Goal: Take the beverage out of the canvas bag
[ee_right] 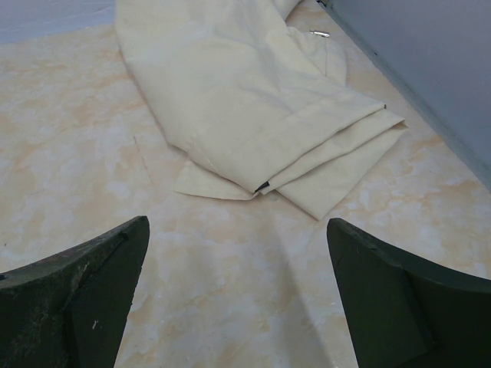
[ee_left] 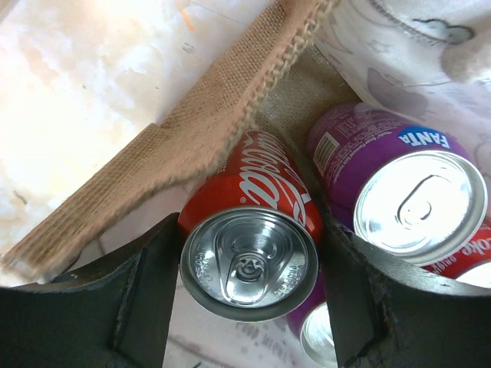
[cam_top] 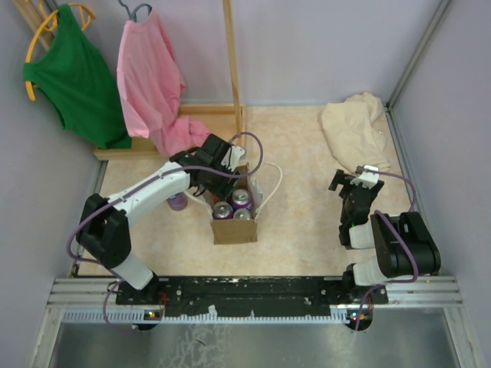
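Left tool [ee_left: 249,307] clenches the Coca-Cola can [ee_left: 253,230] in the canvas bag [ee_left: 192,130], best lifted straight up clear of the Fanta can [ee_left: 406,184], while right tool [ee_right: 238,299] hangs released.

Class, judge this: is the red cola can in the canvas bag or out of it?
In. The red cola can sits within the canvas bag rim beside a purple can, clamped by the left gripper.

can [ee_left: 249,264] in canvas bag [ee_left: 153,169], beside other cans [ee_left: 422,203]
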Available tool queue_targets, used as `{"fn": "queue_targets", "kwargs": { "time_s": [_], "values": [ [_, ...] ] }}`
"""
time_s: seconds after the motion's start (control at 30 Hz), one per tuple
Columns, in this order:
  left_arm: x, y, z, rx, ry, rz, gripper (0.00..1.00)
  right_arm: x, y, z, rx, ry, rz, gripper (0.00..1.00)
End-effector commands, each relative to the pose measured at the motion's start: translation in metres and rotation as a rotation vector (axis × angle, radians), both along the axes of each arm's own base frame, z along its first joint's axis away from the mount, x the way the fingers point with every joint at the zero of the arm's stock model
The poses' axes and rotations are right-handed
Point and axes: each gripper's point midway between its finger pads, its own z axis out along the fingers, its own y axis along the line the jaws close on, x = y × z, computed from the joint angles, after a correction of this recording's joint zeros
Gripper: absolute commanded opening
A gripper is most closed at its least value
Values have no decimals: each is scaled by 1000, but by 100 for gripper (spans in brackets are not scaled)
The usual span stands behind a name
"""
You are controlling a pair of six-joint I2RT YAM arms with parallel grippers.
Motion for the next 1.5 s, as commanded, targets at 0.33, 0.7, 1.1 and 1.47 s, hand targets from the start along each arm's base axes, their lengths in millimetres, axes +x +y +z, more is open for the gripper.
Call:
{"fn": "queue_targets", "kwargs": {
  "time_s": [0.33,0.7,1.1,1.47],
  "values": [
    [25,-8,149,-170,-312,-6,0,4,-2,11,-7,-42,-5,99],
    [32,14,231,-256,-557,108,0,4,-2,11,-5,-43,-5,99],
    [33,55,272,-215,-712,267,0,4,-2,11,-6,-42,-4,99],
    [22,124,231,-114,-630,446,0,4,-2,11,-5,-43,-5,99]
  ]
}}
